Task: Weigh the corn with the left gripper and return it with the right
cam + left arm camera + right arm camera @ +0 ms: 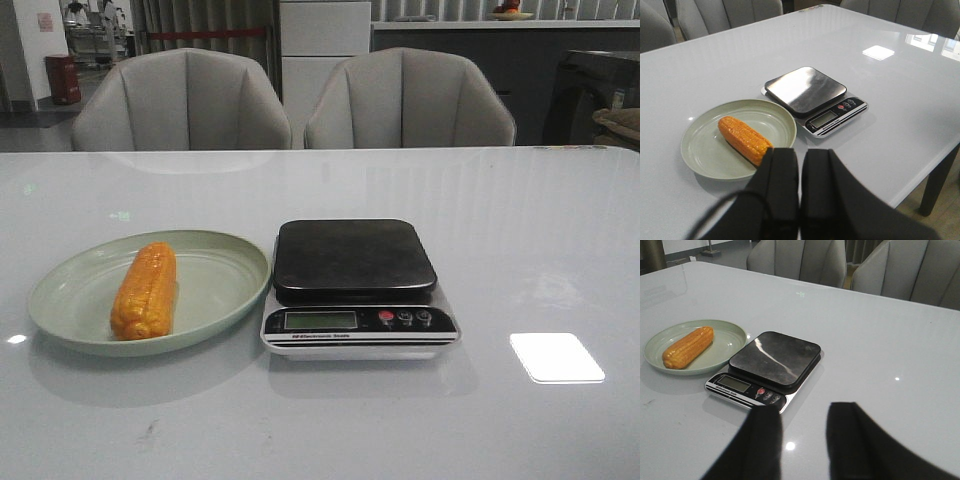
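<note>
The corn [145,291] is an orange-yellow cob with neat rows of kernels and blunt ends, glossy along its upper side. It lies on its side in the pale green plate [225,290], left of the plate's middle, its length running from about 6 to 12 o'clock in the front view and leaning slightly toward 1. It is shorter than the plate is wide, so bare plate shows all round it.

At 3 o'clock from the plate stands the kitchen scale [355,285], its rim just beside the plate's rim; whether they touch cannot be told. Its dark square platform carries nothing, and the display and three buttons face the near edge. The white table [520,240] lies open toward 3 o'clock of the scale and toward 12 o'clock up to the two grey chairs [410,100]. In the left wrist view the table's corner edge drops away beyond the scale.

The left gripper [800,172] hangs above the table near the plate, fingers pressed together, holding nothing. The right gripper [802,432] hovers near the scale's button side, fingers spread apart, empty.
</note>
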Motion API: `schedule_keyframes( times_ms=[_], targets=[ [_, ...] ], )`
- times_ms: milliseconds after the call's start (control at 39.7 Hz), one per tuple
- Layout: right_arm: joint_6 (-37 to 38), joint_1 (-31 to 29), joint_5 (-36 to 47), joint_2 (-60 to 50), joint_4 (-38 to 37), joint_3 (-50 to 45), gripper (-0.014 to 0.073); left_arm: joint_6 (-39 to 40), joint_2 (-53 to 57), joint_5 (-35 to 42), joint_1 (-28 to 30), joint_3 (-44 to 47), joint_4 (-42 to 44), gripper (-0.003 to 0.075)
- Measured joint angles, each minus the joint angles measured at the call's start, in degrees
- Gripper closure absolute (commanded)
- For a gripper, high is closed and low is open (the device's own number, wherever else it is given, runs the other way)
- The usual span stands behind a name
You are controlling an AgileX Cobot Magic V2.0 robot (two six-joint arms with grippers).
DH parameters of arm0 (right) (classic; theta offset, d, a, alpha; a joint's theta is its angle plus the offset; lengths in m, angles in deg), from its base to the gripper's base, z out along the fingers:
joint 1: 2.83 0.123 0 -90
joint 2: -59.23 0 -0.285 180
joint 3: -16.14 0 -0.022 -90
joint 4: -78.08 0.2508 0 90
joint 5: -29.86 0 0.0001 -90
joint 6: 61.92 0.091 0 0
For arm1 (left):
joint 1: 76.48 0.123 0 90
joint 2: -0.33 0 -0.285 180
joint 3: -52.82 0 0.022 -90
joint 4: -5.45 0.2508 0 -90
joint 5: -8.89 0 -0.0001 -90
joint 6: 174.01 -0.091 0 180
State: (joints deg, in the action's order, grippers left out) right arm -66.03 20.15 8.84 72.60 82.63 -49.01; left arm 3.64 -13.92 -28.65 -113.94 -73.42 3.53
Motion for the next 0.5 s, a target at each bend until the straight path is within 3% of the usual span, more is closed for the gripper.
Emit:
schedule_keyframes(
  times_ms=[75,503],
  targets=[
    [0.0,0.0,0.0,0.0,0.0,0.02,0.0433,0.0,0.0,0.0,0.0,0.0,0.0,0.0607],
    [0.0,0.0,0.12,0.0,0.0,0.02,0.0435,0.0,0.0,0.0,0.0,0.0,0.0,0.0607]
  ],
)
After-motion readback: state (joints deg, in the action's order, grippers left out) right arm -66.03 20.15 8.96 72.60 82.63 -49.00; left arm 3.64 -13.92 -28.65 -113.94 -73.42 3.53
